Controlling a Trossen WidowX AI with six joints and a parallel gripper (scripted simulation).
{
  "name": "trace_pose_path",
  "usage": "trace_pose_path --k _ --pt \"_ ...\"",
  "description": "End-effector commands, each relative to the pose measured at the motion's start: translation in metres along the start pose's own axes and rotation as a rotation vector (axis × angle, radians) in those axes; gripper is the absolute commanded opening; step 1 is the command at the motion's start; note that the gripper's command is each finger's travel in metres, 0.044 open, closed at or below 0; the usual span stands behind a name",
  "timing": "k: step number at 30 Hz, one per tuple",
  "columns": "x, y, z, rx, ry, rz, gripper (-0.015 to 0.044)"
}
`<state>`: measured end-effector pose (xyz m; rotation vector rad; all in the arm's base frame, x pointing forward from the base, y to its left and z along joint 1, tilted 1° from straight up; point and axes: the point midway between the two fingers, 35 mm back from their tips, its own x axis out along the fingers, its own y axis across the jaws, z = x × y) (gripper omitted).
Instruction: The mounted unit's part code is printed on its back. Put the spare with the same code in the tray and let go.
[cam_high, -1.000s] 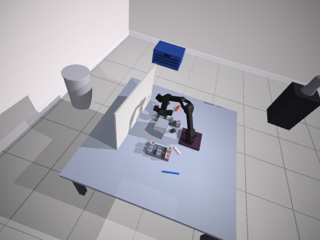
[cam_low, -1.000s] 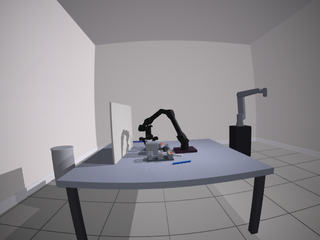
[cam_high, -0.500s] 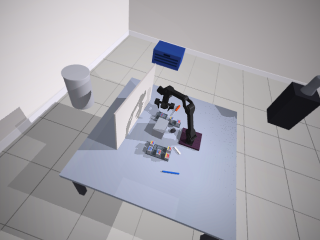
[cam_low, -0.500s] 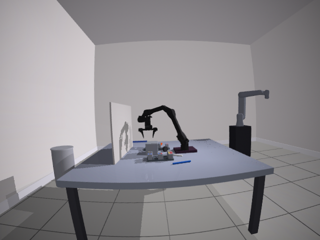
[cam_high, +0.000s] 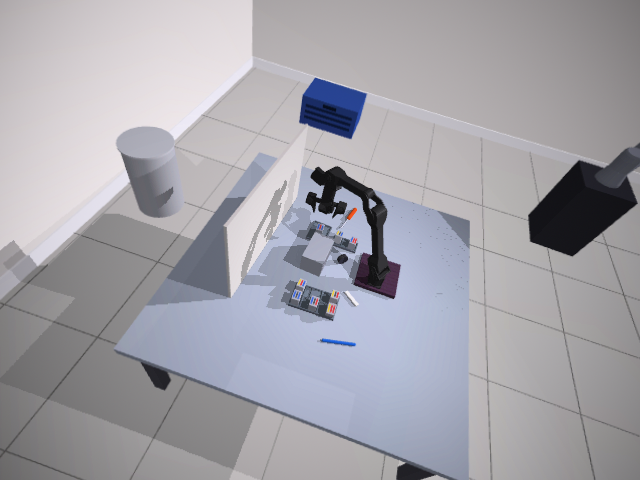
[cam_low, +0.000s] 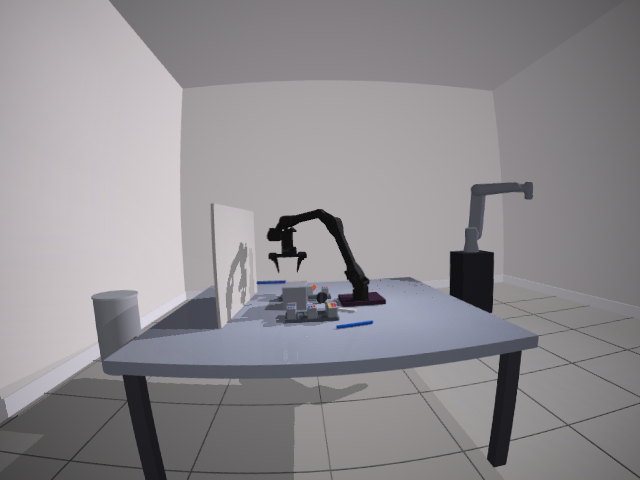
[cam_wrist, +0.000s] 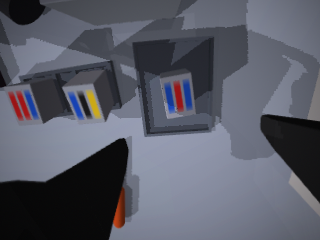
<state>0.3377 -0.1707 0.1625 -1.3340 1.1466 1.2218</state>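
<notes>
A grey block with blue, red and blue stripes (cam_wrist: 178, 96) (cam_high: 320, 227) stands inside the dark tray (cam_wrist: 150, 56), touching neither finger. My gripper (cam_high: 323, 214) (cam_low: 287, 272) (cam_wrist: 192, 133) is open and empty, above the table near the tray. Beside the tray, a small rack holds a red-red-blue block (cam_wrist: 24, 106) (cam_high: 354, 240) and a blue-black-yellow block (cam_wrist: 86, 104) (cam_high: 339, 234). A larger rack (cam_high: 313, 292) holds several striped blocks. A plain grey box (cam_high: 319, 246) (cam_low: 294, 296) stands between the tray and larger rack. I cannot read any code on its hidden sides.
A tall pale panel (cam_high: 263, 224) (cam_low: 233, 268) stands along the left. An orange-handled tool (cam_high: 352, 212) (cam_wrist: 119, 215) lies near the tray. A black round object (cam_high: 342, 258) (cam_low: 322, 297) is beside the grey box. A white stick (cam_high: 351, 298) and blue pen (cam_high: 338, 342) (cam_low: 354, 324) lie on the table.
</notes>
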Motion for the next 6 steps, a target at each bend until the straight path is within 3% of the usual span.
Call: trace_pose_path --k 1,6 --pt "0.0 -0.0001 -0.0001 0.0 0.001 -0.002 0.044" --pt "0.0 -0.0001 -0.0001 0.0 0.001 -0.002 0.044"
